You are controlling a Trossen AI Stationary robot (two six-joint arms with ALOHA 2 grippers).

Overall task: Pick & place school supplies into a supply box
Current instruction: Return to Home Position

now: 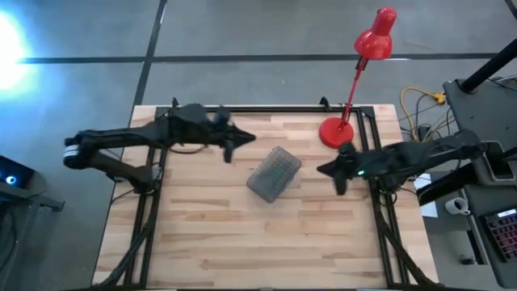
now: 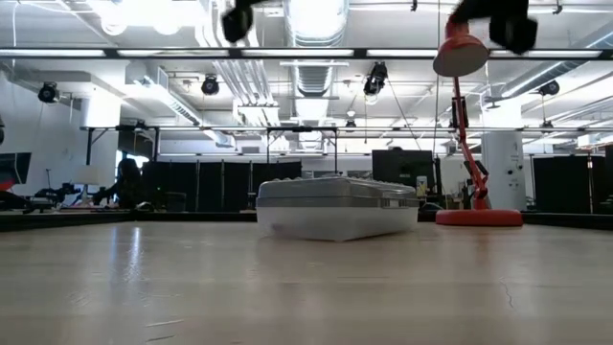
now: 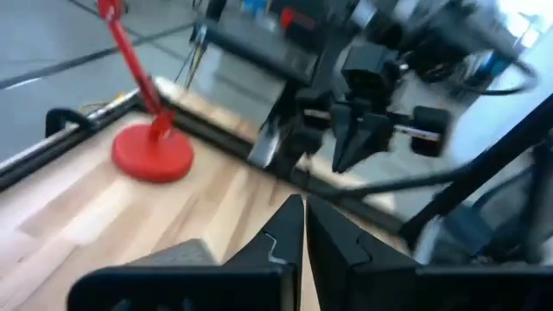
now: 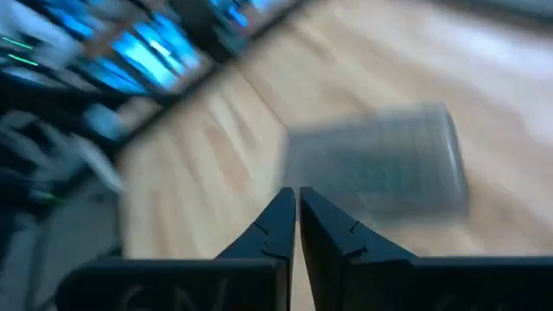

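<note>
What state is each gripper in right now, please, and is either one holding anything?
Left gripper: shut, holding nothing, raised left of the supply box.
Right gripper: shut, holding nothing, raised right of the box.

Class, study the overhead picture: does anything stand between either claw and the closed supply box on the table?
Nothing visible does. The supply box lies shut mid-table, the left claw on one side, the right claw on the other, only bare table between. The red desk lamp stands off both lines.
</note>
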